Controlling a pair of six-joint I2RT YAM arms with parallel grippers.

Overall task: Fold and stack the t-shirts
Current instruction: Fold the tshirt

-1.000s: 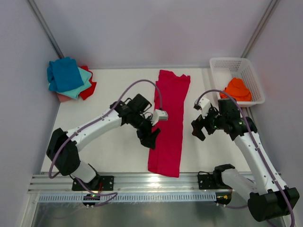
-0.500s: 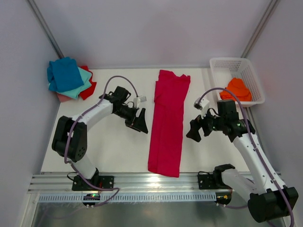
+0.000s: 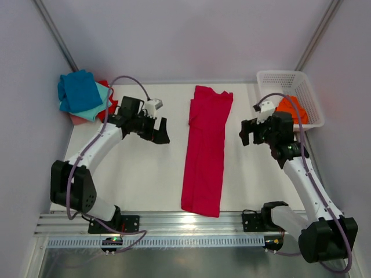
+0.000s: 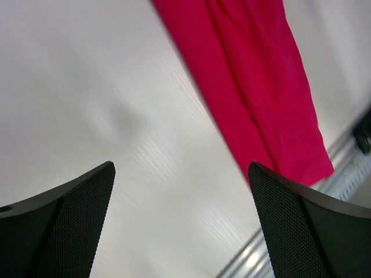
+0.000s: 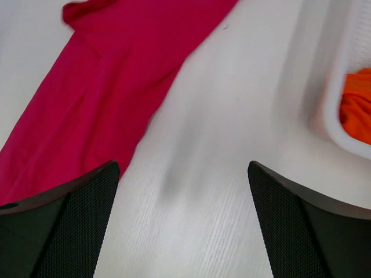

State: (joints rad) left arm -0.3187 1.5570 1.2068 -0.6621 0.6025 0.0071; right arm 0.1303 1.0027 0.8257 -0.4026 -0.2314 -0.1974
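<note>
From above, a long crimson cloth t-shirt (image 3: 206, 150), folded into a narrow strip, lies lengthwise down the middle of the white table (image 3: 145, 174), its collar end towards the far edge. In the far left corner sits a pile of folded shirts: a blue cloth tee (image 3: 78, 90) on top, a teal cloth tee (image 3: 104, 95) beneath it, with a red cloth tee (image 3: 110, 109) and a pink cloth tee (image 3: 75, 119) showing at the edges. A white plastic lattice basket (image 3: 307, 92) stands in the far right corner with an orange cloth tee (image 3: 291, 109) bundled inside. The left arm (image 3: 95, 147) reaches across so that the left jaws hang near the crimson strip on its left, clear of it; the right arm (image 3: 301, 168) holds the right jaws between the strip and the basket, touching neither. In the left wrist view the two dark mesh pads (image 4: 64, 226) stand wide apart with nothing between them, bare table below and the crimson cloth t-shirt (image 4: 261, 87) running across the upper right. In the right wrist view the pads (image 5: 58, 226) are likewise spread wide and hold nothing; the crimson cloth t-shirt (image 5: 116, 75) fills the upper left, and the basket wall (image 5: 342, 87) with the orange cloth tee (image 5: 359, 110) shows at the right edge.
</note>
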